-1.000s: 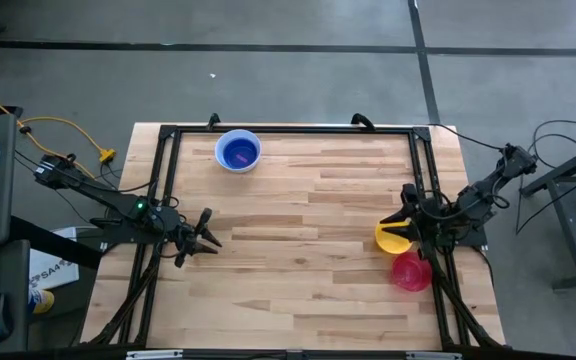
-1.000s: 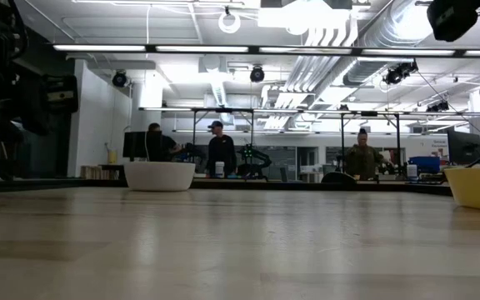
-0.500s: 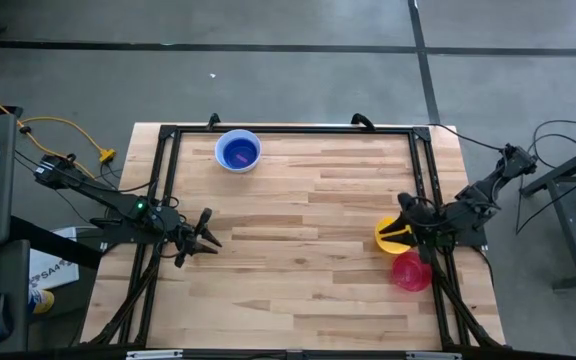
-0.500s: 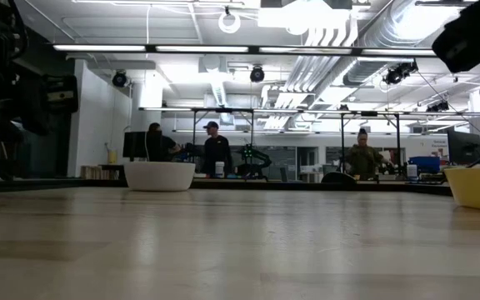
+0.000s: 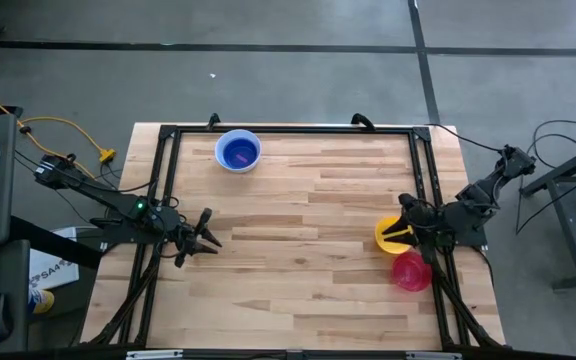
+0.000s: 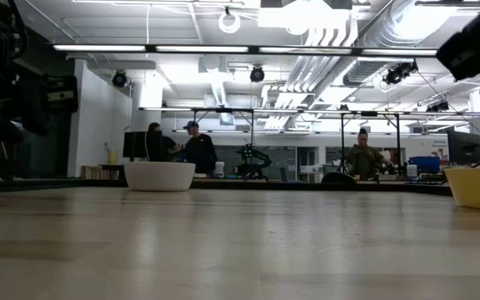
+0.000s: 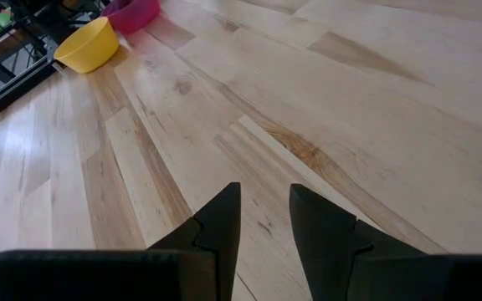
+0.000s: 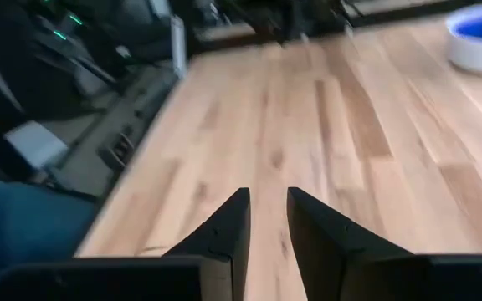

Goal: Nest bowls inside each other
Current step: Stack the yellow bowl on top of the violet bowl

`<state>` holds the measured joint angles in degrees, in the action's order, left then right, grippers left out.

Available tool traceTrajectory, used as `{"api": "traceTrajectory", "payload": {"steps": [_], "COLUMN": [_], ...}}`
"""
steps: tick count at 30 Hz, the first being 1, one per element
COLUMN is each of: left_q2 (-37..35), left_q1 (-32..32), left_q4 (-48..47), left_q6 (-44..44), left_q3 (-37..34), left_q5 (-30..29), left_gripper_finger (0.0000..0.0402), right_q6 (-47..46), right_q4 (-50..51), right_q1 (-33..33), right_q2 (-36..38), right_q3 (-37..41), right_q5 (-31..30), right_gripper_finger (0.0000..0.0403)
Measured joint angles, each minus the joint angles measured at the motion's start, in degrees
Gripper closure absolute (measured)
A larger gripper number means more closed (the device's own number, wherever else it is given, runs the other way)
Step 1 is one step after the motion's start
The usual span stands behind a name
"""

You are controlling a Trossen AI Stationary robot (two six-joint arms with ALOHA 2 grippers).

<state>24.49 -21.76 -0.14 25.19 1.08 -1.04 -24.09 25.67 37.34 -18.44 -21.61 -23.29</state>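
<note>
A white bowl with a blue bowl nested inside stands on its base at the table's far side, left of the middle; the low view shows its white wall. At the right edge a yellow bowl and a red-pink bowl stand side by side. My right gripper hovers over the yellow bowl's far rim, pointing across the table, open with nothing between its fingers. My left gripper waits at the left side, open and empty.
A black frame runs along the table's far edge and down both sides. The wooden top between the two arms is bare. People stand in the room behind the table.
My right gripper has sunk a little over the yellow bowl and tipped its fingers downward, rolling somewhat. Its fingers keep the same gap. The bowls have not moved.
</note>
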Motion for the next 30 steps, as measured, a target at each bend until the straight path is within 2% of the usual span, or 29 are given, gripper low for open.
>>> {"api": "traceTrajectory", "payload": {"steps": [6,14,21,30], "left_q2": [0.01,0.02,0.01,0.00], "left_q1": [-0.02,-0.01,-0.01,-0.02], "left_q4": [0.00,0.00,0.00,0.00], "left_q6": [0.01,0.00,0.01,0.00], "left_q3": [0.00,0.00,0.00,0.00], "left_q5": [-0.02,-0.02,-0.02,-0.02], "left_gripper_finger": [0.0297,0.0297,0.0297,0.0297], "right_q6": [-5.93,-6.32,-7.68,-9.14], "right_q4": [5.82,12.95,22.84,28.64], "right_q1": [0.00,-2.94,-9.59,-19.10], "right_q2": [-0.63,-6.43,-16.22,-26.93], "right_q3": [-0.74,-9.44,-16.07,-16.65], "right_q5": [-1.73,-1.85,3.43,13.91], "right_gripper_finger": [0.0327,0.0327,0.0327,0.0327]}}
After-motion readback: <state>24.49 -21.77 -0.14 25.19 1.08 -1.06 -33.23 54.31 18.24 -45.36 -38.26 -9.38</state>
